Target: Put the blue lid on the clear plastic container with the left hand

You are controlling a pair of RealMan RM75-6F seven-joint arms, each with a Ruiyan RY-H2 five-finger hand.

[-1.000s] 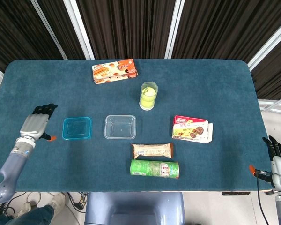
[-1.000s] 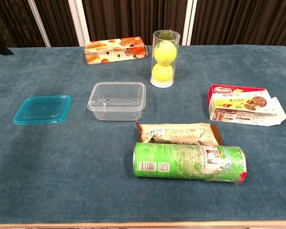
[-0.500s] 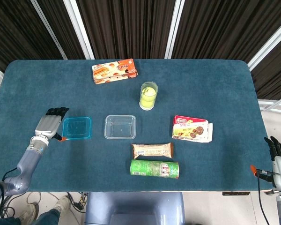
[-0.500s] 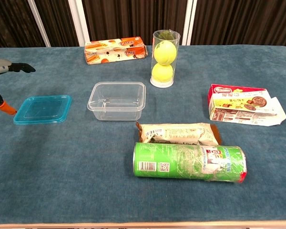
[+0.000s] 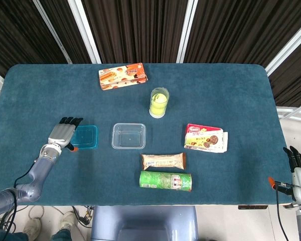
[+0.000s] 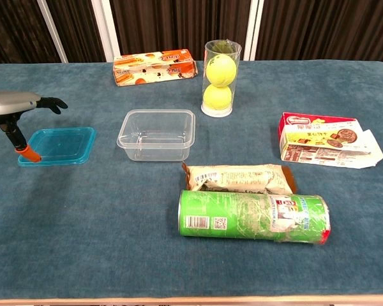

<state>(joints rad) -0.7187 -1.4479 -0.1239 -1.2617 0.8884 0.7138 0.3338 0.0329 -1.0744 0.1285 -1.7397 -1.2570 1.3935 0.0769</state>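
Observation:
The blue lid (image 5: 86, 136) (image 6: 59, 145) lies flat on the teal table, left of the clear plastic container (image 5: 128, 135) (image 6: 157, 134), which stands open-topped and empty. My left hand (image 5: 63, 133) (image 6: 18, 108) hovers over the lid's left edge, fingers stretched out flat and pointing away from me, the orange-tipped thumb hanging down at the lid's near left corner. It holds nothing. My right hand (image 5: 299, 168) stays at the table's near right corner, fingers apart and empty, far from everything.
Behind the container stand a clear tube of tennis balls (image 5: 159, 102) and an orange snack box (image 5: 123, 76). A green chip can (image 5: 165, 181) and a snack packet (image 5: 163, 161) lie in front; a red biscuit box (image 5: 205, 137) sits right.
My left hand has moved right, from well left of the lid to over its left edge. Lid, container and right hand have not moved.

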